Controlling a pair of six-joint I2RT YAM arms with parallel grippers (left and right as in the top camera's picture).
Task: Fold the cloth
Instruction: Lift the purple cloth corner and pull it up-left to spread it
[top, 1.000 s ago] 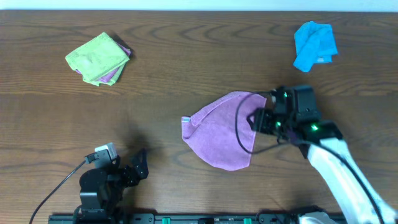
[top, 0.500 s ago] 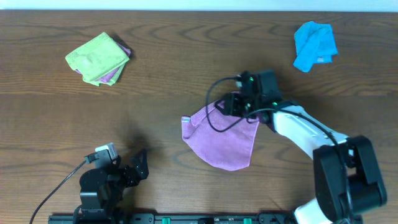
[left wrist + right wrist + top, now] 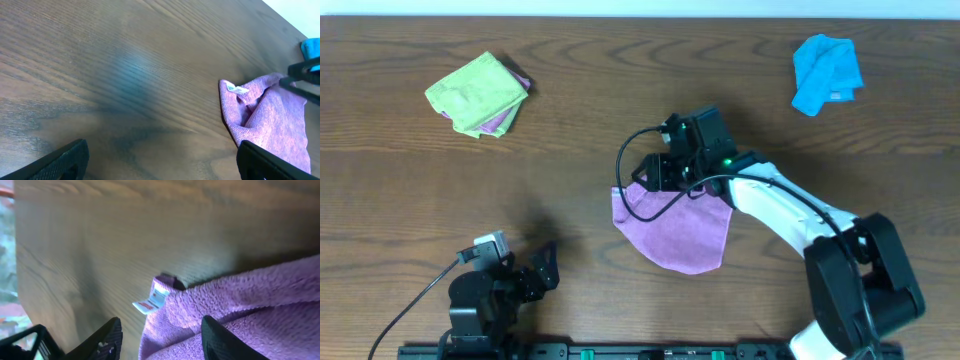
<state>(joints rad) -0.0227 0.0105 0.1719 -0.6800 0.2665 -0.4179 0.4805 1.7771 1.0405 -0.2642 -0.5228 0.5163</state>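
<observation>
The right jaws (image 3: 650,175) hover part open over the cloth (image 3: 675,235); its edge should land flat by the white tag (image 3: 150,301). The left jaws (image 3: 162,155) sit wide open.

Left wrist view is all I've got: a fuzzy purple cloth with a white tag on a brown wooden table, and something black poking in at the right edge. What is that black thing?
Observer: It is the right gripper, poised over the upper edge of the fuzzy purple microfibre cloth, close to its white tag.
Operator: Has it grabbed the cloth?
Observer: The right wrist view shows cloth lying between its black fingers. They do not pinch it.
Operator: Is anything else lying about?
Observer: A folded lime-green cloth lies at the far left of the brown wooden table, well apart from the purple one.
</observation>
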